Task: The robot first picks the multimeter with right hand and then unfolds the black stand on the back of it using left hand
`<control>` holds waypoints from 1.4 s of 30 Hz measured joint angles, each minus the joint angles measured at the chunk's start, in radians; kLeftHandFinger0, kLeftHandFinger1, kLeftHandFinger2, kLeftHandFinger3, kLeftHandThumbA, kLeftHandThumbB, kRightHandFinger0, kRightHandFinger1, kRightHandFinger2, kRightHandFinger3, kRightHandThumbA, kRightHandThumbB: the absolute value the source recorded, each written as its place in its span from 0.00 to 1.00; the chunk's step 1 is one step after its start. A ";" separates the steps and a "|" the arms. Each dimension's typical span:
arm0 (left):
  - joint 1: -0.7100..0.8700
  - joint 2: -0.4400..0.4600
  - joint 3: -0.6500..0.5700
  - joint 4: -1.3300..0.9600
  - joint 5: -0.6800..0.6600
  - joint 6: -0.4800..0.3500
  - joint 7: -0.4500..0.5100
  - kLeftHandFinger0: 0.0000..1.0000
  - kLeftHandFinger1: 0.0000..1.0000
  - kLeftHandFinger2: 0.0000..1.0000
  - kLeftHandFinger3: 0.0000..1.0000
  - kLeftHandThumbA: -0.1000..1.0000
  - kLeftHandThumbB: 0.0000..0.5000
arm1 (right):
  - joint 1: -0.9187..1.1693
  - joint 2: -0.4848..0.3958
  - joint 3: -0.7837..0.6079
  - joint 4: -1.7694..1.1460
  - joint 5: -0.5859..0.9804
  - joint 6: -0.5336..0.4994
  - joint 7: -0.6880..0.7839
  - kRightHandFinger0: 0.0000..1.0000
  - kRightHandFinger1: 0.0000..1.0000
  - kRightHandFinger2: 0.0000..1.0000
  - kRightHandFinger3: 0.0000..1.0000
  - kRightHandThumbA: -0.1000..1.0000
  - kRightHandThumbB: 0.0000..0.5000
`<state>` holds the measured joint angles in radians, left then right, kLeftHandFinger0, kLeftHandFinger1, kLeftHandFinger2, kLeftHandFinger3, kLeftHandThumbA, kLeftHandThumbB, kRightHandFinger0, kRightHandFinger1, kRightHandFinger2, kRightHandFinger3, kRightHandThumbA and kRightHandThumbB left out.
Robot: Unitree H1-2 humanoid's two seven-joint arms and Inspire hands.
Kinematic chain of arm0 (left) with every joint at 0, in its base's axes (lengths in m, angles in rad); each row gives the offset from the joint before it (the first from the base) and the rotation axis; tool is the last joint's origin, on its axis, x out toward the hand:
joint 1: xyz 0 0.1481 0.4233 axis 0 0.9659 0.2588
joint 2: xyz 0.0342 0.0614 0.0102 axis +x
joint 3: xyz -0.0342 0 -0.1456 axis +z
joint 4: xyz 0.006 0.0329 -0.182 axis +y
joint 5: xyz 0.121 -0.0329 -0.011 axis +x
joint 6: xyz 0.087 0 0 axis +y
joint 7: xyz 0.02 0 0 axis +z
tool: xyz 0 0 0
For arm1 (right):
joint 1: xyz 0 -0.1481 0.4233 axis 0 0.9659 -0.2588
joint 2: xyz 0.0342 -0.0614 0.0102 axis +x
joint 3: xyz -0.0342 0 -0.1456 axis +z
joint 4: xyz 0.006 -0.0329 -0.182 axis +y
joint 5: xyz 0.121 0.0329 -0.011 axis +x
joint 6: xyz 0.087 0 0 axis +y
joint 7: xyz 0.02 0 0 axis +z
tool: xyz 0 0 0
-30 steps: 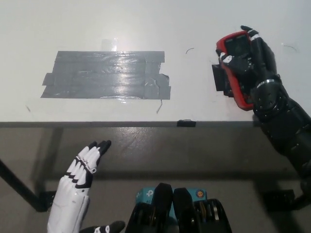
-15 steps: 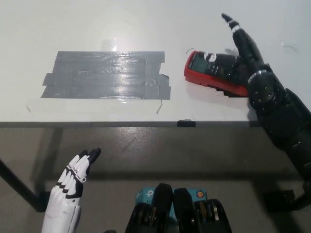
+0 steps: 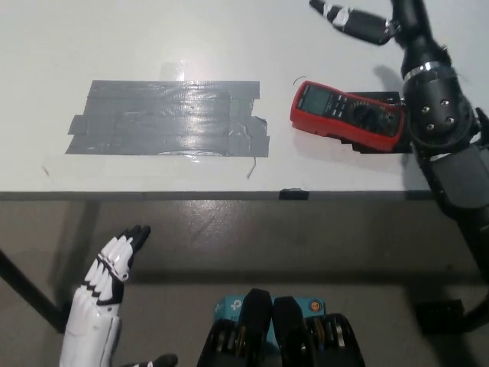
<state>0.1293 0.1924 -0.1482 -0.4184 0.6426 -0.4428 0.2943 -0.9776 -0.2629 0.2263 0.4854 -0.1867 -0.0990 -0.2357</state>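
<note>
- The multimeter (image 3: 348,120) now lies flat on the table (image 3: 153,38), display up, just right of the grey tape patch (image 3: 166,118). A second ago the right robot hand was wrapped around it and it stood tilted on edge; half a second ago it was already down with the hand over its right end.
- The right robot hand (image 3: 357,21) has since lifted clear and moved to the far edge of the picture, well apart from the multimeter. It is released, thumb stretched toward picture left and fingers pointing out past the far edge, holding nothing.
- The black forearm stands steeply just right of the multimeter, leaving its right end in view.
- The dark edge under the near side is a black patch on the table; whether the black stand is folded out I cannot tell from here.
- My reading: either the work is done and the multimeter has been set back, or the grasp was given up. With the stand's state hidden, I cannot say which.
- The left robot hand (image 3: 103,287) rests below the table edge at lower left, fingers straight, close together, empty. It has hardly moved.
</note>
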 measured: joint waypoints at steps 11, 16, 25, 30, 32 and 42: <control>-0.139 0.001 0.006 0.030 -0.082 0.031 -0.027 1.00 1.00 1.00 1.00 1.00 0.32 | 0.153 -0.001 -0.054 -0.388 0.003 0.065 0.013 1.00 1.00 1.00 1.00 0.90 0.75; -0.172 0.003 0.016 0.054 -0.130 0.061 -0.043 1.00 1.00 1.00 1.00 1.00 0.28 | 0.263 -0.001 -0.062 -0.554 0.017 0.089 0.021 1.00 1.00 1.00 1.00 0.92 0.67; -0.212 0.005 0.054 0.155 -0.235 0.128 -0.094 1.00 1.00 1.00 1.00 1.00 0.27 | 0.489 -0.001 -0.092 -0.884 0.060 0.133 0.033 1.00 1.00 1.00 1.00 0.87 0.65; -0.210 0.005 0.082 0.220 -0.332 0.189 -0.140 1.00 1.00 1.00 1.00 1.00 0.24 | 0.634 0.002 -0.099 -1.042 0.095 0.145 0.056 1.00 1.00 1.00 1.00 0.80 0.58; -0.202 0.005 0.098 0.234 -0.375 0.216 -0.161 1.00 1.00 1.00 1.00 1.00 0.21 | 0.695 0.010 -0.096 -1.041 0.104 0.143 0.069 1.00 1.00 1.00 1.00 0.76 0.59; -0.097 0.008 0.130 0.238 -0.514 0.280 -0.235 1.00 1.00 1.00 1.00 1.00 0.19 | 0.877 0.109 -0.066 -0.609 0.133 0.084 0.130 1.00 1.00 1.00 1.00 0.75 0.52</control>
<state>0.0320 0.2006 -0.0187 -0.1803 0.1289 -0.1625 0.0590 -0.1003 -0.1534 0.1602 -0.1233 -0.0539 -0.0146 -0.1055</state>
